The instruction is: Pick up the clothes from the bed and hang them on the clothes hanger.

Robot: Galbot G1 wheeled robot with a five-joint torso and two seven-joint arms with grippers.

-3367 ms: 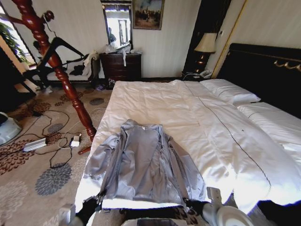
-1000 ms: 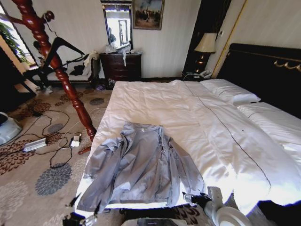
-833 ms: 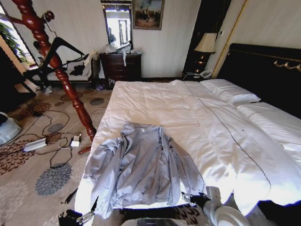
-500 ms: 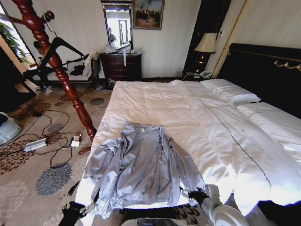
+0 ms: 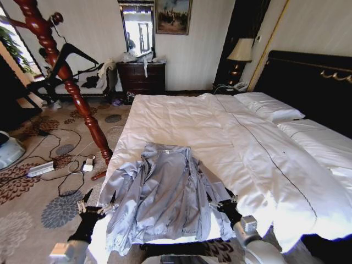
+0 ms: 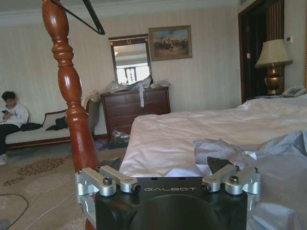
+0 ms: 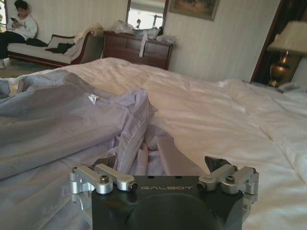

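The clothes, a pale silver-grey jacket (image 5: 165,192), lie front-up on the foot of the bed (image 5: 181,115), collar toward the dresser. My left gripper (image 5: 98,202) is open at the bed's left edge, just outside the jacket's left sleeve. In the left wrist view the left gripper (image 6: 165,165) has rumpled jacket cloth (image 6: 268,158) ahead of it. My right gripper (image 5: 223,202) is open over the right sleeve. Sleeve folds of the jacket (image 7: 57,115) lie before the right gripper (image 7: 162,163). The black clothes hanger (image 5: 74,53) hangs on the red post; one corner of the clothes hanger (image 6: 93,17) shows above.
A red turned wooden post (image 5: 66,77) stands by the bed's left side, close to my left arm. Cables and a power strip (image 5: 41,168) lie on the patterned carpet. A dark dresser (image 5: 142,77), a lamp (image 5: 240,50) and the black headboard (image 5: 308,82) are farther off.
Both grippers have come up from below the bed's foot edge to the jacket's sleeves. The jacket's lower left corner has drawn inward and the hem is bunched.
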